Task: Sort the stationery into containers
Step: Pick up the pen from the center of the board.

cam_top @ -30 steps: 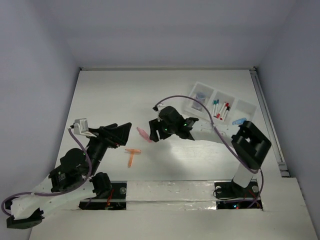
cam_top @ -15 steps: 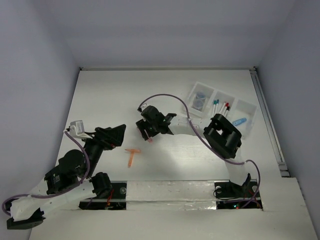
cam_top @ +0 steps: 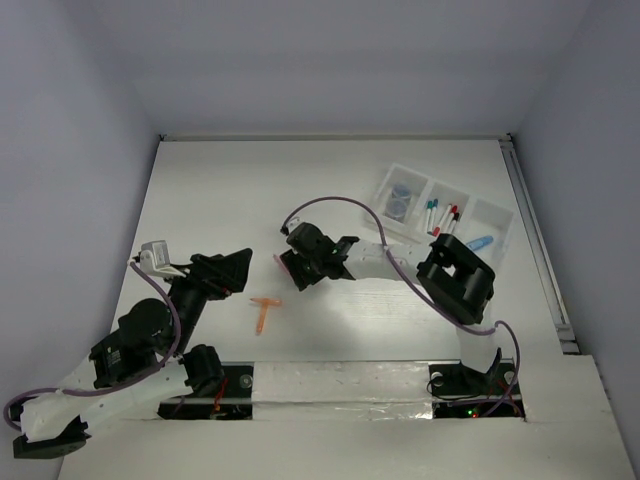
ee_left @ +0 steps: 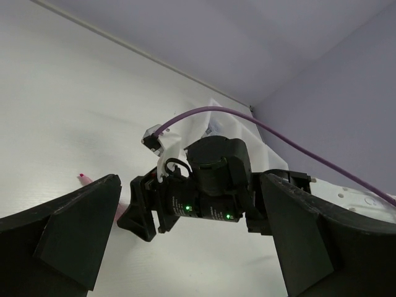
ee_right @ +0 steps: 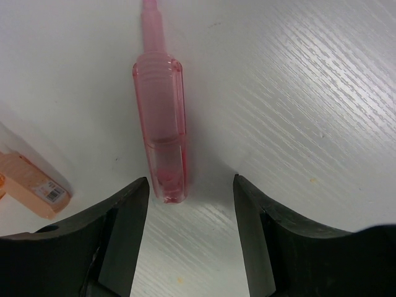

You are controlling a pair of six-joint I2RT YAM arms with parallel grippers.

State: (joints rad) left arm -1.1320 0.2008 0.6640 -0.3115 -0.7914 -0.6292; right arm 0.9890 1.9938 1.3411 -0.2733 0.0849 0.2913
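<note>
Across the white table, two black-and-white arms bolted at the near edge. On the right, the right arm, folded at the elbow and stretched leftward to the table's middle, with a purple cable looped above it. On the left, the left arm, angled toward the middle as well.

At the far right, beyond the right arm's elbow, the translucent white tray, set at a slant. Holds two bluish-grey discs in the leftmost compartment, white pens with teal, red and black caps in the middle one, and a blue piece in the rightmost.

Near the table's centre, the right gripper, low over the surface, jaws spread wide and gripping nothing. Straddles the butt end of the pink piece, with a gap on either side in the wrist view. Lies flat on the table, thin tip pointing away from the gripper. From above, mostly covered by the gripper, only a pink sliver showing at its left edge.

Just left of that, the left gripper, jaws wide apart and bare, facing the right gripper's body, with most of the tray hidden behind that body in the left wrist view.

Nearer the bases, between the two grippers, the orange piece, T-shaped, alone on the table. Shows again in a lower corner of the right wrist view, just beside one finger.
</note>
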